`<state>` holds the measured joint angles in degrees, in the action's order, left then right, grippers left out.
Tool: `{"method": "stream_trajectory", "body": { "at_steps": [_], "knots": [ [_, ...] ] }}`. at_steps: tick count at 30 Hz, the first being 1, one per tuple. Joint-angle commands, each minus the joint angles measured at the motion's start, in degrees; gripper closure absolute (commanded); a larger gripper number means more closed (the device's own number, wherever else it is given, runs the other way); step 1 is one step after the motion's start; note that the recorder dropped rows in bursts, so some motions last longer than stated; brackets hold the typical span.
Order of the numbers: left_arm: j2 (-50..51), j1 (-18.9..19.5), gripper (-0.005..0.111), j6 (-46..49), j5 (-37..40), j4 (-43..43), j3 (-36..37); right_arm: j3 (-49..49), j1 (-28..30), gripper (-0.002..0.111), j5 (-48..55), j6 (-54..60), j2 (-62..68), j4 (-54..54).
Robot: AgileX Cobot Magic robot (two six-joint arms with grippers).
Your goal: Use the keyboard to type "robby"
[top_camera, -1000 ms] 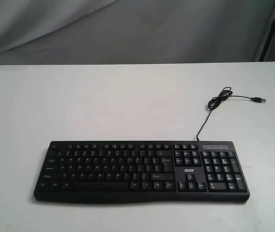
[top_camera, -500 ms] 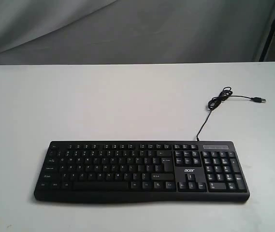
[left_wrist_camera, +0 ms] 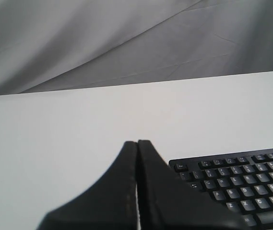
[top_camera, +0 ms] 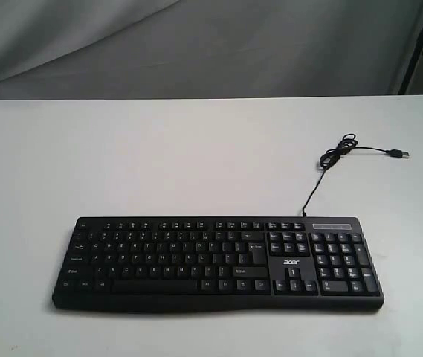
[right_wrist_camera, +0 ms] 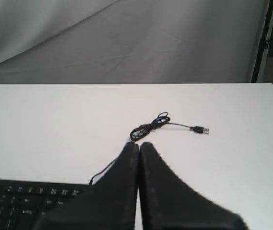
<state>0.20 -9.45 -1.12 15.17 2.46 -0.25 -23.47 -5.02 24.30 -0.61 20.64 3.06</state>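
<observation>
A wide black keyboard [top_camera: 218, 260] with white legends, a number pad and an "acer" logo lies near the front of the white table. Its thin black USB cable [top_camera: 337, 155] runs back to a small coil and a plug at the right. Neither arm shows in the exterior view. In the left wrist view my left gripper [left_wrist_camera: 137, 143] is shut with nothing in it, hanging off the keyboard's [left_wrist_camera: 237, 182] Esc corner. In the right wrist view my right gripper [right_wrist_camera: 139, 144] is also shut and empty, above the keyboard's [right_wrist_camera: 26, 201] back edge near the coiled cable [right_wrist_camera: 150, 127].
The white table [top_camera: 159, 156] stretches wide behind the keyboard to a grey draped backdrop [top_camera: 196, 44]. A dark stand leg [top_camera: 415, 44] rises past the table's back right corner. The USB plug [top_camera: 398, 154] lies loose on the table.
</observation>
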Motion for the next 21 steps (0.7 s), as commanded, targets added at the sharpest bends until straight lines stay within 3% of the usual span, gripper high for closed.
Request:
{"method": "stream_trajectory", "body": {
  "at_steps": [1, 5, 13, 17, 21],
  "knots": [
    [-0.20, -0.36, 0.107, -0.16, -0.42, 0.27, 0.25, -7.77, -0.14, 0.108, 0.12, 0.11, 9.34, -0.46],
    [-0.20, -0.36, 0.107, -0.16, -0.42, 0.27, 0.25, -10.64, -4.76, 0.108, -0.53, -1.89, 17.22, -0.45],
    [-0.20, -0.36, 0.107, -0.16, -0.42, 0.27, 0.25, -12.61, -24.03, 0.108, -1.51, -6.57, 34.17, -0.30],
    [-0.20, -0.36, 0.107, -0.16, -0.42, 0.27, 0.25, -21.55, -33.15, 0.108, 2.66, -6.39, 47.70, 1.82],
    [-0.20, -0.36, 0.107, -0.16, -0.42, 0.27, 0.25, -35.67, -38.36, 0.108, 8.29, 3.73, 59.75, 6.73]
  ]
}}
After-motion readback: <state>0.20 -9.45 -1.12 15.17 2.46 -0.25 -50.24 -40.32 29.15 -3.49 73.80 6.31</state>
